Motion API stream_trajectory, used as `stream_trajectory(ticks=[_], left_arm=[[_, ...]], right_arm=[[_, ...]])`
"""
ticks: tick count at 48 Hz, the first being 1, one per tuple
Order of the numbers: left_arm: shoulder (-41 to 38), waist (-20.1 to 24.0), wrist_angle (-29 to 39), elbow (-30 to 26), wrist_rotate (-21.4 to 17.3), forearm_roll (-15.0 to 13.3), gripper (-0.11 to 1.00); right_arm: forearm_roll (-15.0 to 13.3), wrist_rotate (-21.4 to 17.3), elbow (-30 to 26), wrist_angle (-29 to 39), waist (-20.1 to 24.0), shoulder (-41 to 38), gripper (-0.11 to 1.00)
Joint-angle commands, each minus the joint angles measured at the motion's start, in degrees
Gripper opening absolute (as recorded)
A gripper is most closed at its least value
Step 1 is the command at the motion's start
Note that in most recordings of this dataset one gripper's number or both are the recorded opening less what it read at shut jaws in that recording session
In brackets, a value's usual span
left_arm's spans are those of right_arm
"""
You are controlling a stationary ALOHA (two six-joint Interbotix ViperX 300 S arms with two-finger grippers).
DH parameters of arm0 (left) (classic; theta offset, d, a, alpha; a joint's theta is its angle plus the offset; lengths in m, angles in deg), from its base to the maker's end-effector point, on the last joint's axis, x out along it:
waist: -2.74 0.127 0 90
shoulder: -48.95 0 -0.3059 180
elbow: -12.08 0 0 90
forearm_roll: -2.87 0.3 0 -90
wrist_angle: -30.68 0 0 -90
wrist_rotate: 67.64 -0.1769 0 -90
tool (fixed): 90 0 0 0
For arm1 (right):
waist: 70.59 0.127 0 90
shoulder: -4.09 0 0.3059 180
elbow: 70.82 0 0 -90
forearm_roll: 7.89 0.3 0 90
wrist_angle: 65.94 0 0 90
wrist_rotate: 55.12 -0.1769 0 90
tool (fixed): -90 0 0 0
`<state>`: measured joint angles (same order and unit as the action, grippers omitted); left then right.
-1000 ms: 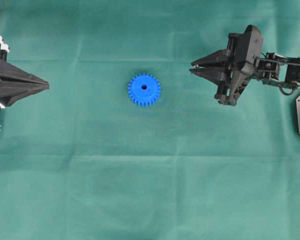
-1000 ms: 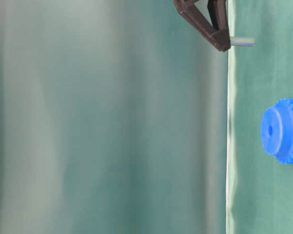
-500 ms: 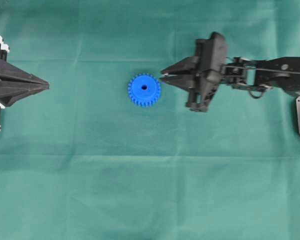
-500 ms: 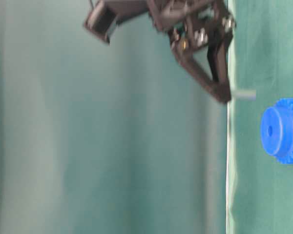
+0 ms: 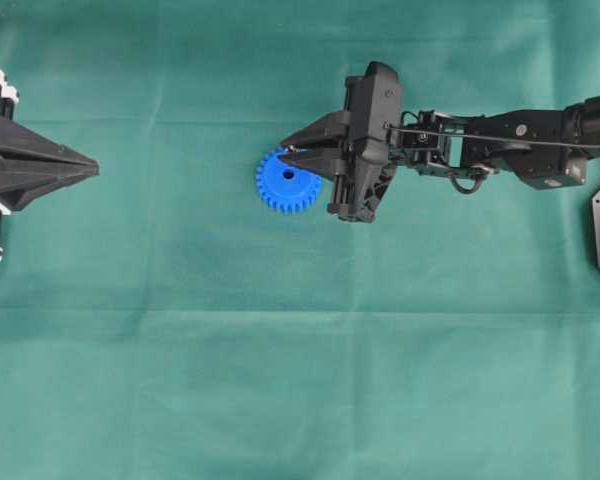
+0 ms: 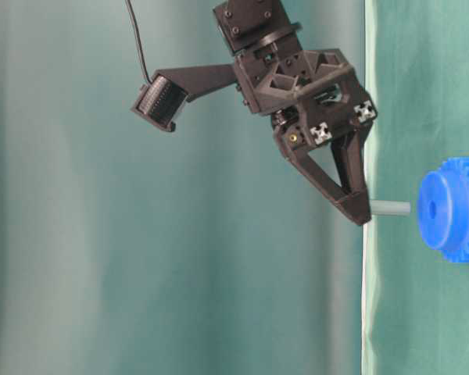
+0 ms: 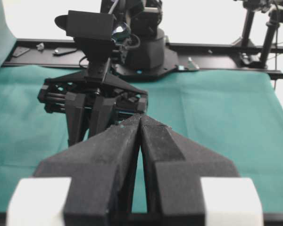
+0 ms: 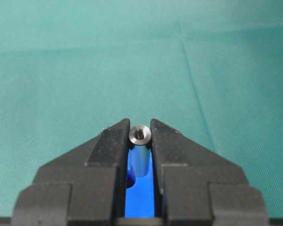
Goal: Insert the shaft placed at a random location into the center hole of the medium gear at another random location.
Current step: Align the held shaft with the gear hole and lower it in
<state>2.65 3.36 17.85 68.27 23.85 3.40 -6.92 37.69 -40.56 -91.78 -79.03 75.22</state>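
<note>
While the green cloth [image 5: 280,380] covers the whole table, the right arm [image 5: 500,145] reaches in from the right edge of the overhead view toward the middle. Its right tool [image 5: 292,152] sits over the upper right part of the medium gear [image 5: 280,188], which lies flat on the cloth a little left of the frame's centre. The left tool [image 5: 85,171] rests at the far left edge, well apart from the gear, with its two jaws pressed together and nothing between them. In the right wrist view the right tool's fingers [image 8: 108,141] stand nearly closed and clamp the shaft [image 8: 140,153], a short silvery pin, with blue plastic visible behind it. In the table-level view the shaft [image 6: 391,208] sticks out from the tool tip and points at the gear's raised hub [image 6: 436,209], just short of it. The center hole [image 5: 288,175] is a small dark spot just beside the tool tip in the overhead view.
</note>
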Motion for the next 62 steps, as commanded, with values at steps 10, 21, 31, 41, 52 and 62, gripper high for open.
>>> stream_trajectory(ticks=[10,21,31,41,52,62], left_arm=[[-0.35,0.44,-0.26,-1.05,0.0,0.09,0.0],[-0.35,0.44,-0.26,-1.05,0.0,0.18,0.0],[-0.35,0.44,0.09,-1.05,0.0,0.09,0.0],[-0.35,0.44,0.26,-1.05,0.0,0.09,0.0],[-0.35,0.44,0.26,-1.14,0.0,0.18,0.0],[-0.35,0.44,0.26,-1.14,0.0,0.09,0.0]], right_arm=[[0.0,0.7,-1.41,-0.18,0.0,-0.18,0.13],[0.18,0.62,-1.76,-0.18,0.0,-2.37,0.13],[0.18,0.53,-1.49,-0.18,0.0,-2.55,0.13],[0.18,0.62,-1.76,0.09,0.0,-2.02,0.13],[0.0,0.7,-1.41,0.09,0.0,1.32,0.13],[0.0,0.7,-1.23,0.18,0.35,2.29,0.13]])
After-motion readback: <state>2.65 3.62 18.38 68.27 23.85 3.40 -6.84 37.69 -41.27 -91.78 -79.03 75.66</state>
